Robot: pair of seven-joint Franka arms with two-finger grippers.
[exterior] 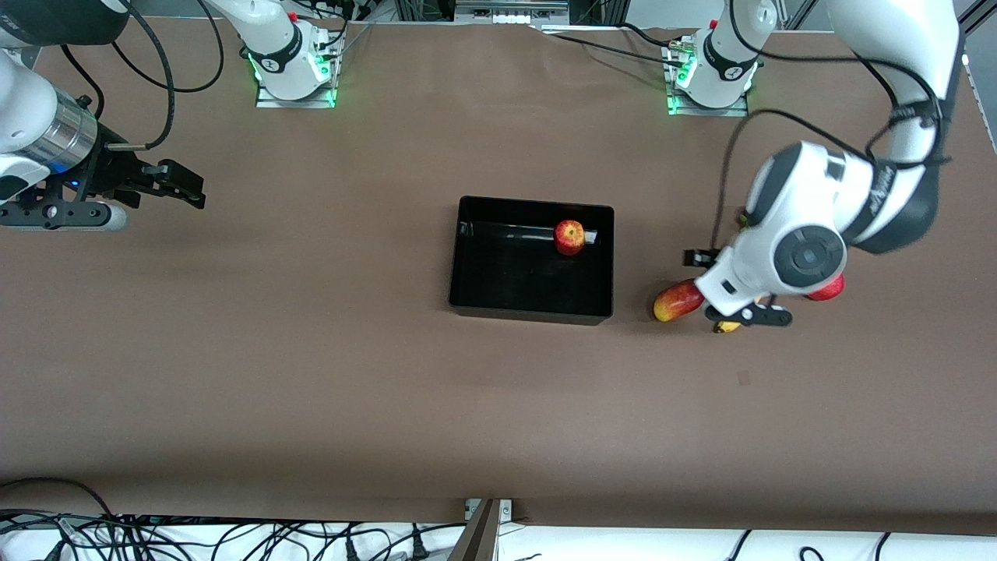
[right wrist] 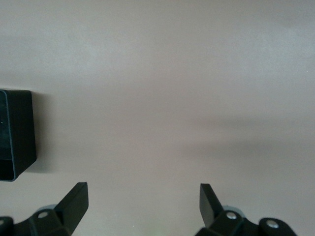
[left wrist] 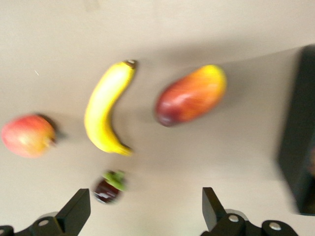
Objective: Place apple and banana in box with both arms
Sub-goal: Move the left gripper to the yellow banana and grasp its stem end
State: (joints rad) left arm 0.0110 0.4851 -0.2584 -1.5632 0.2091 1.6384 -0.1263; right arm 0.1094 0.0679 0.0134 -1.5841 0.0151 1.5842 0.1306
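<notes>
The apple (exterior: 569,237) lies in the black box (exterior: 506,273), near its wall toward the left arm's end. The banana (left wrist: 106,113) lies on the table beside the box at the left arm's end. In the front view only its tip (exterior: 727,327) shows under the left arm. My left gripper (exterior: 749,315) hangs over the fruits there. In the left wrist view it (left wrist: 145,209) is open and empty, above the table beside the banana. My right gripper (exterior: 183,187) waits open and empty (right wrist: 143,204) over the table at the right arm's end.
A red-yellow mango-like fruit (exterior: 678,301) (left wrist: 192,96) lies between the banana and the box. A red and yellow round fruit (exterior: 827,288) (left wrist: 28,136) lies beside the banana. A small dark fruit with a green top (left wrist: 110,187) sits under my left gripper. The box corner (right wrist: 15,135) shows in the right wrist view.
</notes>
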